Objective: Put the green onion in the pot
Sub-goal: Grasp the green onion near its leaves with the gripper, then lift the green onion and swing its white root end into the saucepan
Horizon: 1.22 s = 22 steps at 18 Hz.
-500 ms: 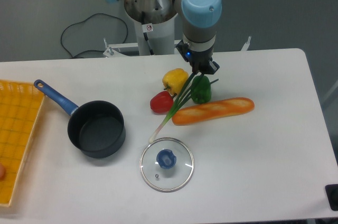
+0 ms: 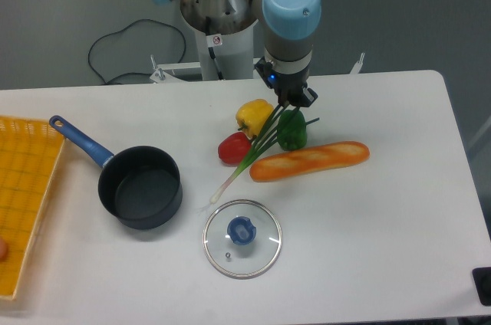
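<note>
A white table (image 2: 399,225) is filling most of the view — behind it a plain grey floor is showing, with a black cable (image 2: 115,53) looping across it. Even, soft light is falling throughout.

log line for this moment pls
phase: carry | gripper: shut on onion leaf end | onion: bulb hanging low, left of bread | pot: empty | lid: on table

A long golden-brown baguette (image 2: 310,160) lies on the white table (image 2: 383,233). Just beside its left end sits a red bell pepper (image 2: 233,149), with a yellow bell pepper (image 2: 253,116) behind it and a stubby green bell pepper (image 2: 292,131) nearby. A round glass lid with a blue knob (image 2: 242,238) lies nearer the front edge. A yellow plastic basket (image 2: 27,187) sits at the far left.
</note>
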Each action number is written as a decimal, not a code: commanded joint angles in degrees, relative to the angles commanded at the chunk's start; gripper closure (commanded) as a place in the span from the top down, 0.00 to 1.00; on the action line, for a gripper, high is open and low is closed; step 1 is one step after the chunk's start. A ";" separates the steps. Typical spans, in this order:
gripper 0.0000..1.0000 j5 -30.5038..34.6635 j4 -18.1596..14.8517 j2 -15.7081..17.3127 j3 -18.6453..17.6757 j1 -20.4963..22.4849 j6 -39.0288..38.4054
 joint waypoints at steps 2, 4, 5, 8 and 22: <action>0.08 0.09 -1.32 1.66 -0.44 -0.26 -0.35; 0.09 0.09 -2.63 2.99 -0.70 -1.31 -0.61; 0.09 0.17 -3.51 3.69 -0.79 -2.10 -0.70; 0.10 0.35 -4.66 5.45 -1.93 -5.44 -3.59; 0.10 5.10 -8.44 6.69 -3.60 -16.52 -13.70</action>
